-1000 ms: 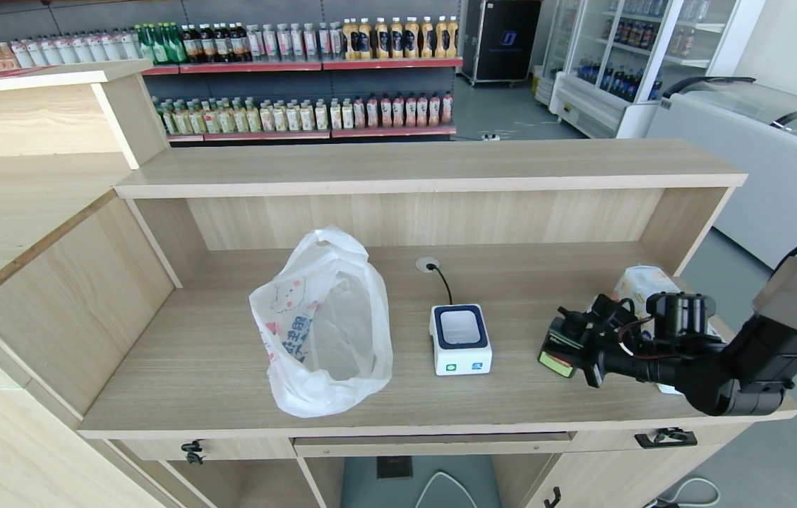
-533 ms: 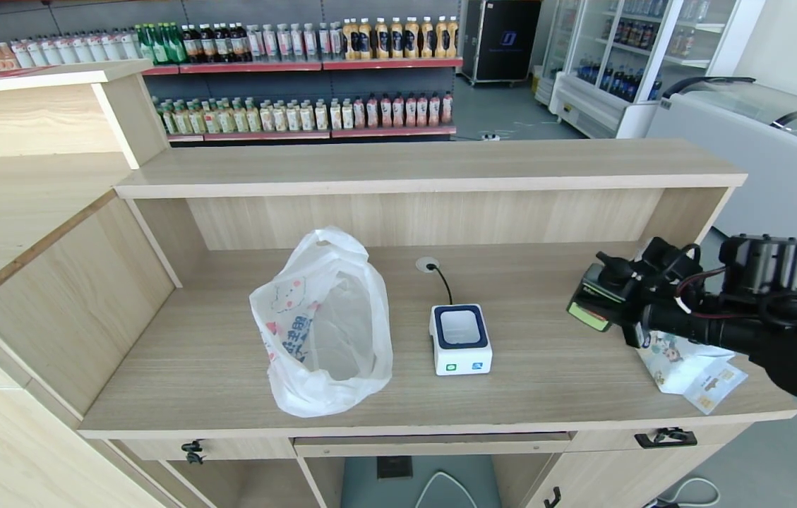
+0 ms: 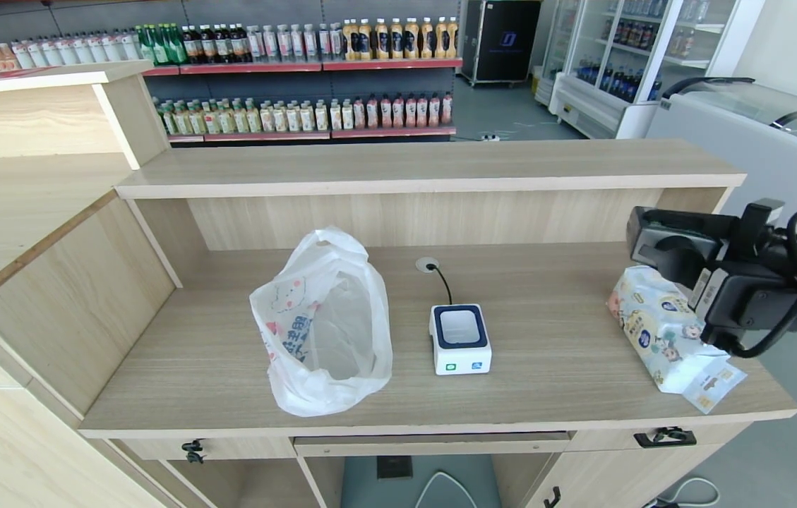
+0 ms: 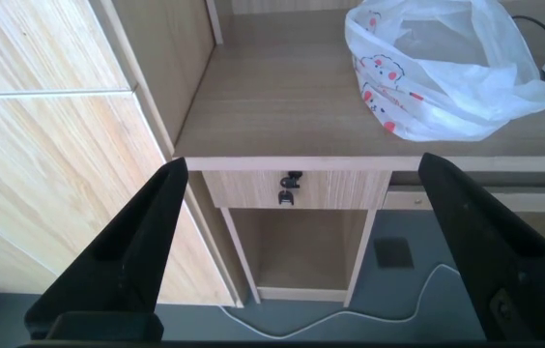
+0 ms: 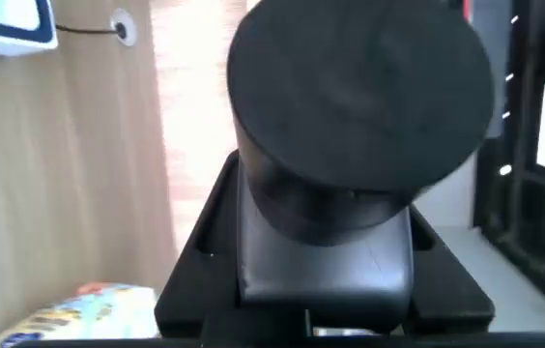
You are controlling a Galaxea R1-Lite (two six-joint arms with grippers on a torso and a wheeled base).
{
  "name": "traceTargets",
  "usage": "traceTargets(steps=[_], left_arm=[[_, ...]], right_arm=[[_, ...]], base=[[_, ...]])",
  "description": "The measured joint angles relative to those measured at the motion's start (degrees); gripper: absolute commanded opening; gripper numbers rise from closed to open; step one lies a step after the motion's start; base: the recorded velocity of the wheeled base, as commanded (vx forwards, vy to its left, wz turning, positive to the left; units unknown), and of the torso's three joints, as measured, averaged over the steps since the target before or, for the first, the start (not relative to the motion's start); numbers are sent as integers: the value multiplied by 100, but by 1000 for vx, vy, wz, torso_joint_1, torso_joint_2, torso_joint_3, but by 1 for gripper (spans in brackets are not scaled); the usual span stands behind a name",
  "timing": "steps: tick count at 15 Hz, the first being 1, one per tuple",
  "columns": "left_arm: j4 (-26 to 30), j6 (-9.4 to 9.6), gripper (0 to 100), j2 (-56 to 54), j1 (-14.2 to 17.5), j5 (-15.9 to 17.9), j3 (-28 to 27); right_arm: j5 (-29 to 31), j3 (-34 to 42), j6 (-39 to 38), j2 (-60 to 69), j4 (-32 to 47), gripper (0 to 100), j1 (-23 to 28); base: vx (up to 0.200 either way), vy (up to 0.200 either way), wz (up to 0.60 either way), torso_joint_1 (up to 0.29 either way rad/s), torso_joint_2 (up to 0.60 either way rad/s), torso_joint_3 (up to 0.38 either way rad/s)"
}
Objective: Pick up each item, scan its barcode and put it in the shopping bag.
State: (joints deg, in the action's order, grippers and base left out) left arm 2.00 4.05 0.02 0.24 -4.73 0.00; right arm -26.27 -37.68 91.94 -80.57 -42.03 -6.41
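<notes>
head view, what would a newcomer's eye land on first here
The white shopping bag standing on the wooden counter, left of centre, draws the eye first. Just to its right sits the small white scanner, and at the counter's right end a colourful soft pack lies beside the black right arm.

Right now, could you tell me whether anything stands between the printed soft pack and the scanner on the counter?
Nothing visible does. Only bare counter lies between the soft pack at the right end and the scanner; the shopping bag stands beyond the scanner, farther left.
</notes>
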Motion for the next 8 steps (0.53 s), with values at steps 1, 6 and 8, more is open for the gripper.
traceTargets(steps=[1, 6, 8], left_arm=[[0, 0, 100, 0, 0, 2, 0], [2, -2, 100, 0, 0, 5, 0], [0, 0, 100, 0, 0, 2, 0]], right_arm=[[-79, 6, 725, 199, -4, 0, -80], [-145, 527, 2887, 979, -180, 0, -1150], [-112, 762, 3416, 1243, -213, 0, -1641]], base=[[0, 0, 0, 0, 0, 0], [0, 0, 0, 0, 0, 0], [0, 0, 0, 0, 0, 0]])
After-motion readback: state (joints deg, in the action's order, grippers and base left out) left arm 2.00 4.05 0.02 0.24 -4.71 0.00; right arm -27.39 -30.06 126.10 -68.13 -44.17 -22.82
